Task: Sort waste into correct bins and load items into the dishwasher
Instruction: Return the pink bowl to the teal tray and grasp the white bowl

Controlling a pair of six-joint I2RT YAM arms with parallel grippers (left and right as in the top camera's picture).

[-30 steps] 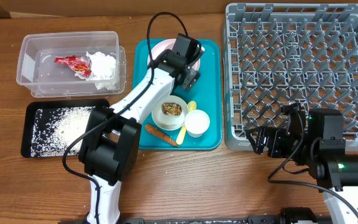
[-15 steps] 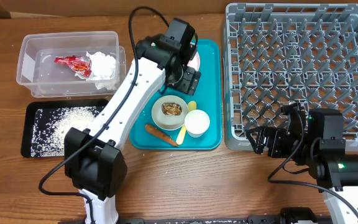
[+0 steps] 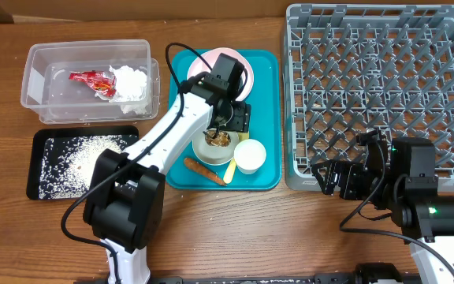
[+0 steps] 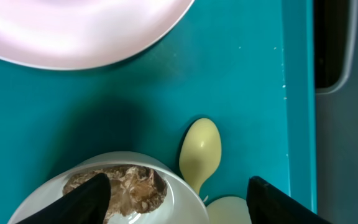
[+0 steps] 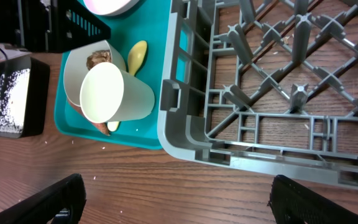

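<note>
Left wrist view: left tool [image 4: 176, 186] spread wide, empty, above brown lumpy food scrap [image 4: 132, 186] in white bowl [image 4: 135, 159] on teal tray [image 4: 247, 93]. Right tool [image 5: 176, 193] wide open, empty, beside grey rack [image 5: 185, 134].

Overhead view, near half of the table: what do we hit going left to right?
black tray → carrot → white cup → grey dish rack
</note>
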